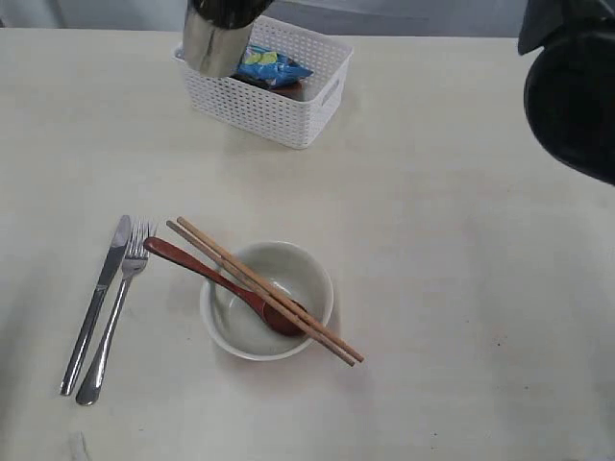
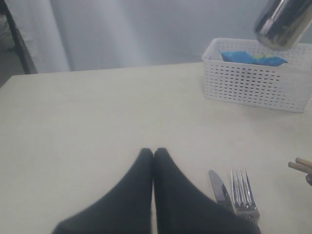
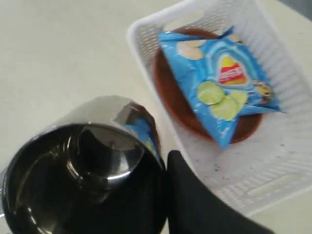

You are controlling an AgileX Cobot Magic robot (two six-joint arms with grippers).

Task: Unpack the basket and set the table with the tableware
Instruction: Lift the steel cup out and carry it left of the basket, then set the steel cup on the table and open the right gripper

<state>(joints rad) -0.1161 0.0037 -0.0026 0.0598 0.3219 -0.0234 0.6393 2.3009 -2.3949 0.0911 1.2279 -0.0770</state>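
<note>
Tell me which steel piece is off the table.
The cup, held aloft near the basket; the knife and fork lie flat on the table.

Table (image 1: pixel 461 240): pale beige, faint wood grain. Basket (image 1: pixel 269 101): white, perforated lattice walls. Chip bag (image 3: pixel 219 78): bright blue, red-and-yellow logo, printed pale green lime slices. Plate (image 3: pixel 170 97): reddish-brown. Steel cup (image 1: pixel 211 43): mirror silver, dark inside. Bowl (image 1: pixel 219 327): off-white. Spoon (image 1: pixel 187 259): dark red. Chopsticks (image 1: pixel 240 269): light tan wood. Knife (image 1: pixel 96 298), fork (image 1: pixel 115 317): plain silver.

No legible lettering on chip bag (image 3: pixel 219 83)
</note>
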